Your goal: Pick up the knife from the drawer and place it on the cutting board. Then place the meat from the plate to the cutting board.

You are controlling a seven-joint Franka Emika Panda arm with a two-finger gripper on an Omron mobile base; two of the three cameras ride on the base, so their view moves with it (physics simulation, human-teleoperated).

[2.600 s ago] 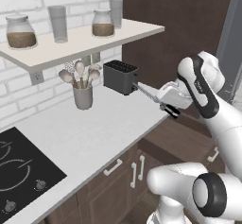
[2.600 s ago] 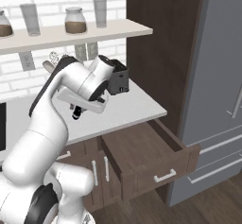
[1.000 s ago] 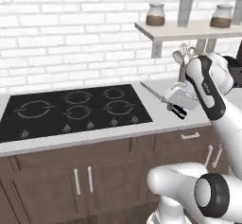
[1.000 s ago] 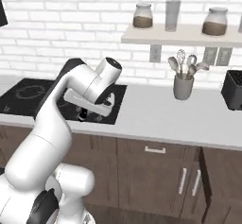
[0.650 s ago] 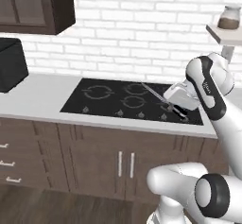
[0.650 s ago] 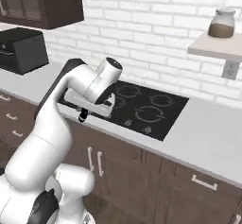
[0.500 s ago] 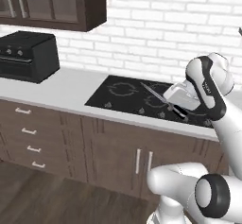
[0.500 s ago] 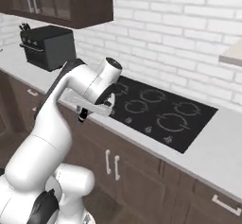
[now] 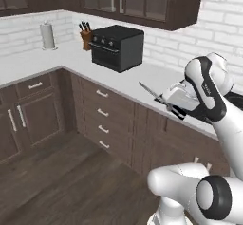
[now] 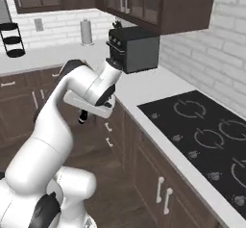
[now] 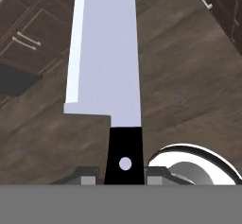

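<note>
The knife sits clamped by its handle between the jaws.

One knife, one black oven — one paper-towel roll

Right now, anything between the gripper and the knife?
Nothing: the gripper is shut on the knife by its black handle, blade pointing out over the floor. The cutting board isn't visible, so that path can't be judged.

Knife: long silver blade, black handle with one rivet. Handle clamped in the gripper; blade projects forward, held in the air above the wooden floor.
</note>
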